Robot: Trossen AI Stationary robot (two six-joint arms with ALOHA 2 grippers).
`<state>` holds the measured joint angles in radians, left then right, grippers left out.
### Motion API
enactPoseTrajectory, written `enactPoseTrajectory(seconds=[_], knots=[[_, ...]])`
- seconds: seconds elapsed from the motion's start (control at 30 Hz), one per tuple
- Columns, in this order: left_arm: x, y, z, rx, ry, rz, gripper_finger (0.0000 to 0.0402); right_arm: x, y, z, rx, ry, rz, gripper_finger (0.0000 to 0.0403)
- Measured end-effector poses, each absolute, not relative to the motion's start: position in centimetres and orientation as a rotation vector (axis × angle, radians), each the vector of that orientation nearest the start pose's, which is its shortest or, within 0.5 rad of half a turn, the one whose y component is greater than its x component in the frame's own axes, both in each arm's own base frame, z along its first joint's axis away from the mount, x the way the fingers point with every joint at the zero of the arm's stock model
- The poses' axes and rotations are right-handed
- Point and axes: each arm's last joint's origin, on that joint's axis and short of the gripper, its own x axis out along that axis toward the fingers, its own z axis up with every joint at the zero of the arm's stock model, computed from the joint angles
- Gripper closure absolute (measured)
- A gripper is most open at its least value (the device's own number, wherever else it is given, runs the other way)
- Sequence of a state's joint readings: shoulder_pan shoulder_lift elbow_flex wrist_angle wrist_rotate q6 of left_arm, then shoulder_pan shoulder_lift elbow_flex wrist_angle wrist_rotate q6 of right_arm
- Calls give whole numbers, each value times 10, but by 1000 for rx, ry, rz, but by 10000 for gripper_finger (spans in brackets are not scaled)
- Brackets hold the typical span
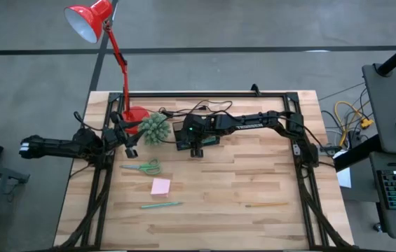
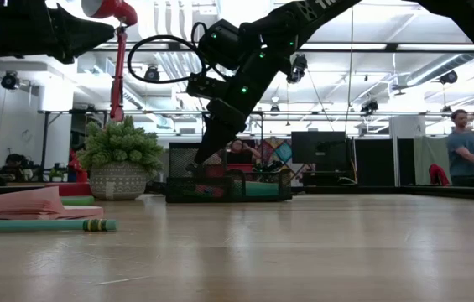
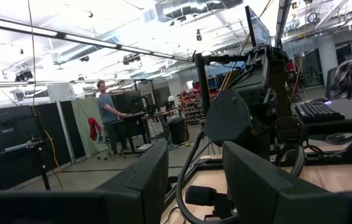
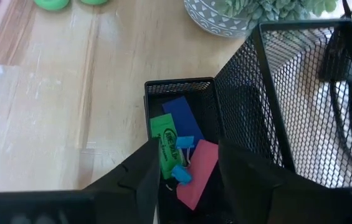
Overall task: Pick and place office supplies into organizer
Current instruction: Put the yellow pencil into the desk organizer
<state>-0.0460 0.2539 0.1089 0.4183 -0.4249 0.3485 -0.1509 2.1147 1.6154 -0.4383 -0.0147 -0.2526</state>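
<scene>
The black mesh organizer (image 1: 182,145) (image 2: 245,190) (image 4: 288,93) stands at the far middle of the table. My right gripper (image 1: 197,150) (image 2: 201,164) (image 4: 188,180) is open, pointing down over its low front compartment, which holds a green block (image 4: 163,134), a blue card (image 4: 182,115), a pink piece (image 4: 199,168) and small blue clips (image 4: 182,158). Flat on the table lie green-handled scissors (image 1: 144,167), a pink sticky pad (image 1: 160,185), a green pen (image 1: 161,205) and a yellowish stick (image 1: 266,204). My left gripper (image 1: 130,148) (image 3: 194,186) waits open at the left, raised and level.
A spiky green plant in a patterned pot (image 1: 154,128) (image 2: 119,164) stands just left of the organizer, with the red lamp's base (image 1: 136,115) behind it. Black cables (image 1: 205,108) run along the far edge. A person (image 2: 467,147) stands in the room beyond.
</scene>
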Motion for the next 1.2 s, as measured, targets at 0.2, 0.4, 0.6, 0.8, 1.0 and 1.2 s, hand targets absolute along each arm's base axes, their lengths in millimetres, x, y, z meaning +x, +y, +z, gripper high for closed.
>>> enactPoseTrajectory(seconds=[0.2,0.4,0.6,0.8,1.0,1.2], knots=[[107,7,219,278,-198,418,262,448,-66,203,59,1021,-95,249],[107,7,219,278,-198,418,262,439,-63,229,243,1141,-196,258],[107,7,219,278,-198,418,262,429,-50,240,297,1277,-227,262],[107,7,219,278,-198,418,262,420,-29,240,280,1391,-212,264],[107,7,219,278,-198,418,262,413,-7,238,263,1474,-202,265],[107,7,219,278,-199,418,262,411,16,238,238,1502,-182,262]])
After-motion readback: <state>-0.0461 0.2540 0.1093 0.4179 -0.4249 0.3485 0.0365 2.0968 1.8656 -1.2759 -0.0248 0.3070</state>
